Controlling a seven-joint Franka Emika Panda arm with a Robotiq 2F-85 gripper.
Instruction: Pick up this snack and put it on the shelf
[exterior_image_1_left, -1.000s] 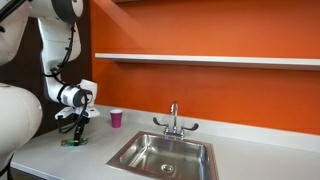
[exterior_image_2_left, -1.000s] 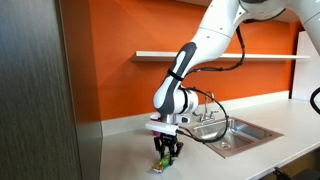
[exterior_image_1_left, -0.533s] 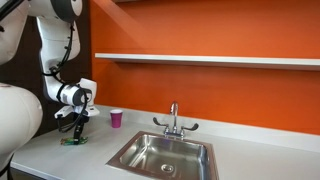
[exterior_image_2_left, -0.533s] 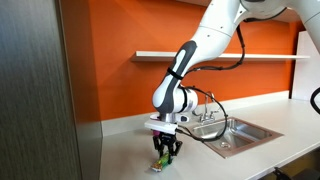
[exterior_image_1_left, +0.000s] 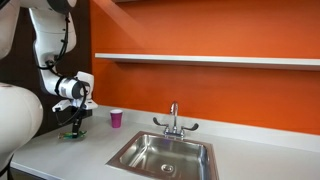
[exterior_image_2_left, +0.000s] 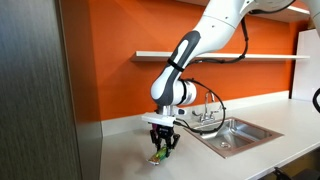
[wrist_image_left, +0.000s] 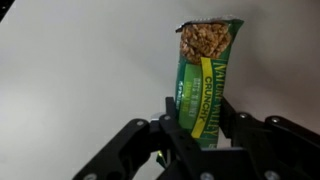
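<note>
Two fingers of the gripper (wrist_image_left: 200, 118) pinch the snack (wrist_image_left: 205, 70) near its middle, low over the countertop's (exterior_image_1_left: 70, 155) end. It could slip out, or bump the shelf's (exterior_image_1_left: 200, 58) front edge going up.

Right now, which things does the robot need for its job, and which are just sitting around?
Needed: the green snack, clamped in the gripper; the white shelf.
Just sitting around: the pink cup; the faucet; the sink.
</note>
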